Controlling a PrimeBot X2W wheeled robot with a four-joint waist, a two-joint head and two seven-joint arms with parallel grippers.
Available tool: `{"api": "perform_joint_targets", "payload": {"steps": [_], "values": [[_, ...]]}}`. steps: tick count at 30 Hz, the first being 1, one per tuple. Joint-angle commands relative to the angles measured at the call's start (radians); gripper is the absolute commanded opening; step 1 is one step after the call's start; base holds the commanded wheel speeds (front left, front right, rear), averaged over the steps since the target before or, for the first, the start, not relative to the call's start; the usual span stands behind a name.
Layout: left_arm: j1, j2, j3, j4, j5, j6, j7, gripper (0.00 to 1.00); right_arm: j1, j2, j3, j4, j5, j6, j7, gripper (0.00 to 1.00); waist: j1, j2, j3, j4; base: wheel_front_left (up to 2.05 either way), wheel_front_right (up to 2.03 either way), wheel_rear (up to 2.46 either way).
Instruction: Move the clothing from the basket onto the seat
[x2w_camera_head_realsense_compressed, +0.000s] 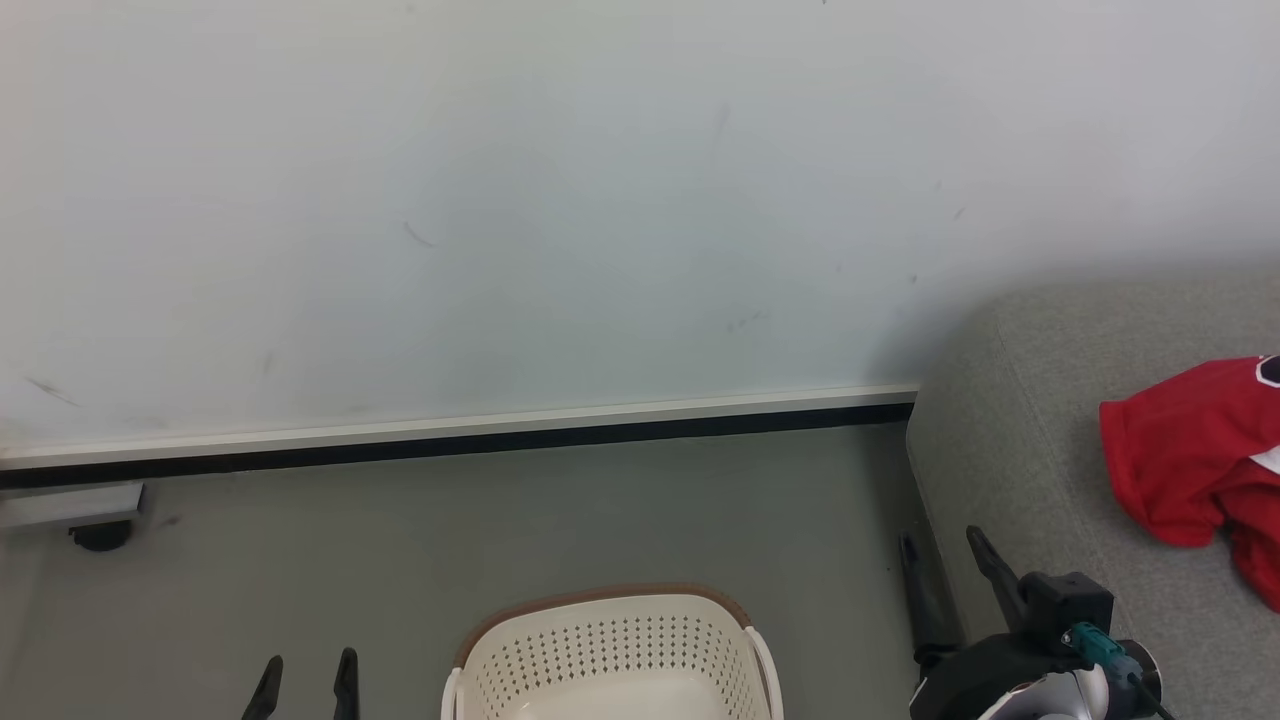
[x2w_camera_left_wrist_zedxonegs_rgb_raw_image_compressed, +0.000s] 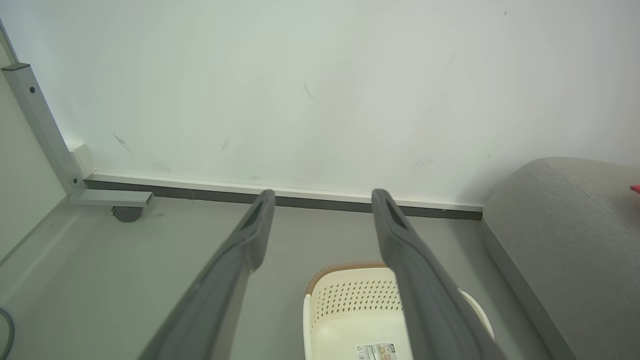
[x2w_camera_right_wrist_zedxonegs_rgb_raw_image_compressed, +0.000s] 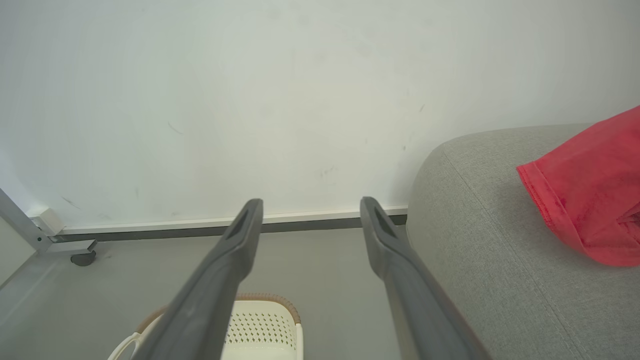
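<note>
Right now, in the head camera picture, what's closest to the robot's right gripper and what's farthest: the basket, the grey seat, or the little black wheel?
1. The seat, right next to the right gripper; the open fingers point up along its left edge.
2. The basket, low in the middle, on the gripper's left.
3. The wheel, far over on the left side.

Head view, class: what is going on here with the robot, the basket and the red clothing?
Nothing is being handled. The left gripper and right gripper are open and empty. Red clothing lies crumpled on the grey seat at the right. The basket stands on the floor between the grippers; what shows of its inside is bare.
</note>
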Motion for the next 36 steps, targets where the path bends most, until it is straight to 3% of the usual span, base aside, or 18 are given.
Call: {"api": "perform_joint_targets", "payload": {"steps": [1,20,21,26,36], "values": [[-0.010,-0.005,0.006,-0.002,0.006,-0.002,-0.005,1.00,-0.006,-0.018,0.018,0.001,0.021,0.000,-0.004,1.00,0.0000,0.0000,0.005,-0.001,0.00,0.00,0.00],[0.000,-0.018,0.041,0.000,0.030,-0.012,-0.005,1.00,0.035,-0.003,0.035,-0.050,0.002,0.000,-0.005,1.00,0.0000,0.0000,0.000,-0.007,0.00,0.00,0.00],[0.000,-0.020,0.043,0.000,0.031,-0.011,-0.005,0.00,0.035,-0.003,0.036,-0.050,0.003,0.000,-0.004,0.00,0.0000,0.0000,0.000,-0.008,0.00,0.00,0.00],[0.020,-0.032,0.035,0.037,0.024,-0.017,0.007,0.00,0.071,-0.003,0.033,-0.012,0.016,0.000,0.007,0.00,0.0000,0.0000,0.000,-0.008,0.00,0.00,0.00],[0.005,-0.040,0.046,0.035,-0.162,-0.037,0.055,0.00,0.091,0.004,-0.027,-0.059,0.218,0.000,0.065,0.00,0.0000,0.0000,0.006,-0.008,0.00,0.00,0.00]]}}
